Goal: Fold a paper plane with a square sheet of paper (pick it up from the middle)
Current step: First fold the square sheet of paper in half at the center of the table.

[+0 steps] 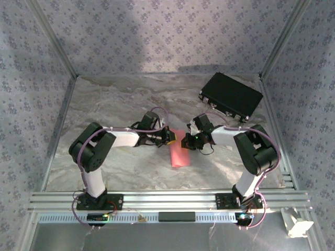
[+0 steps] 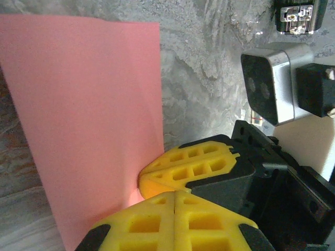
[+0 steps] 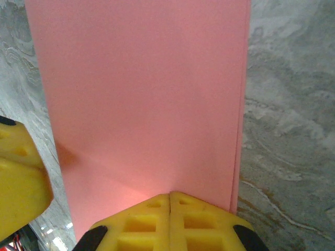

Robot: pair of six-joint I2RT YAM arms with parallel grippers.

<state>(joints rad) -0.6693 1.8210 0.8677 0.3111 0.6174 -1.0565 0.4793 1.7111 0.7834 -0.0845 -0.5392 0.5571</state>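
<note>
The grey marbled table [image 1: 115, 99] stands inside patterned walls, and the pink paper [image 1: 180, 152] lies flat near its middle as a narrow strip. Its doubled long edge in the right wrist view suggests only the first half-fold is made. The left gripper [image 2: 174, 209] and right gripper [image 3: 170, 209] each have their yellow fingers closed together partway along the strip, though I cannot tell whether either pinches it; nose and wing folds appear not yet done.
</note>
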